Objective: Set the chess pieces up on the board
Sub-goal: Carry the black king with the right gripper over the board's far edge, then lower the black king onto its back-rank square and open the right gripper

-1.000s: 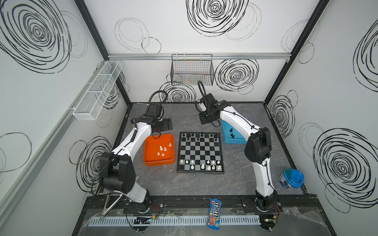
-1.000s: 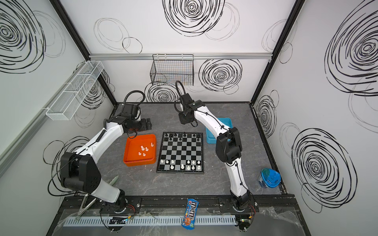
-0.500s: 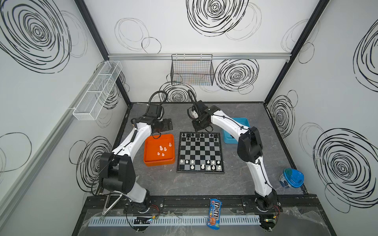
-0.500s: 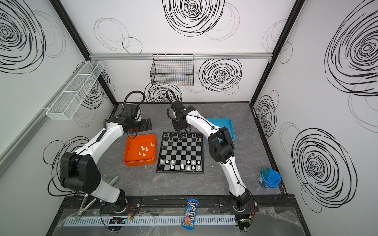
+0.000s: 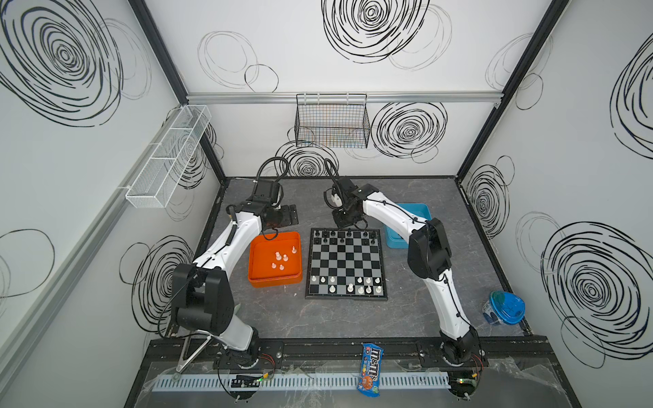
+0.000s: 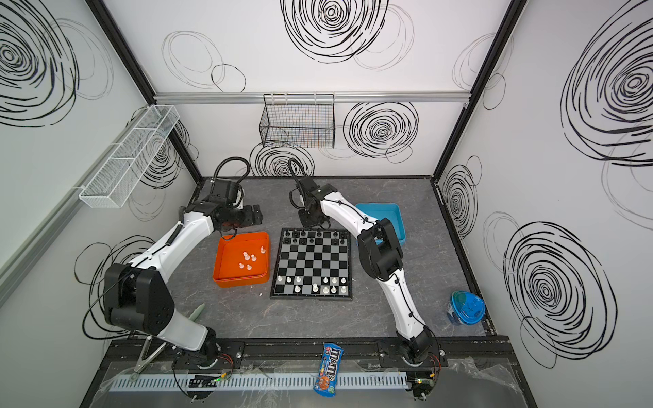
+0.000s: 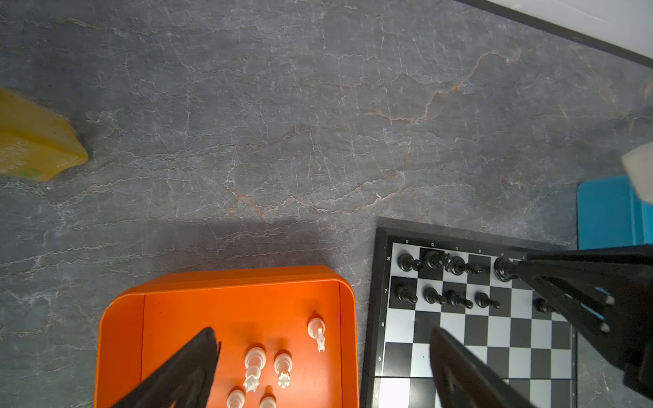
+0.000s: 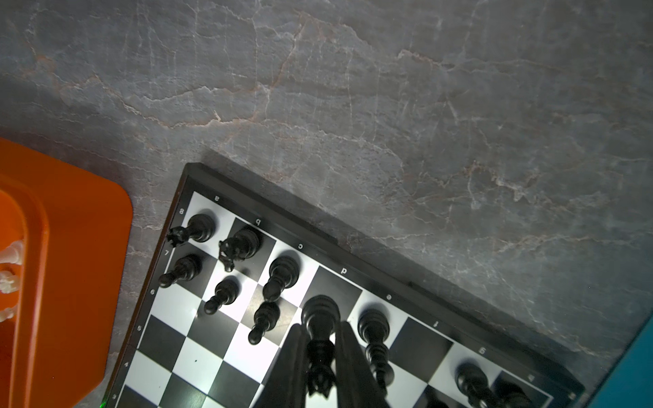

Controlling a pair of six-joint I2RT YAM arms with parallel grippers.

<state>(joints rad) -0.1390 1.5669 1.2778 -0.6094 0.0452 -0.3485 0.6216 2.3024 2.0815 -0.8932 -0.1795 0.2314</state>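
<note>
The right jaws are narrow, clamped on a black crowned piece [image 8: 319, 314]. Its long axis runs along the fingers [image 8: 353, 360], base out past the tips, crown back between them. The bare dark d-square [image 8: 332, 286] of the board [image 8: 169, 341] lies just ahead of that base, in the back row between a bishop-like piece [image 8: 282, 275] and a tall piece [image 8: 374, 328] (tight on both sides). Likely next: a short push forward and down, then release. The left jaws are wide and empty, well apart from this, with white pieces [image 7: 254, 356] in the orange tray [image 7: 120, 318] below them. Can't tell if the base touches the board yet. The row's far end is cut off.
</note>
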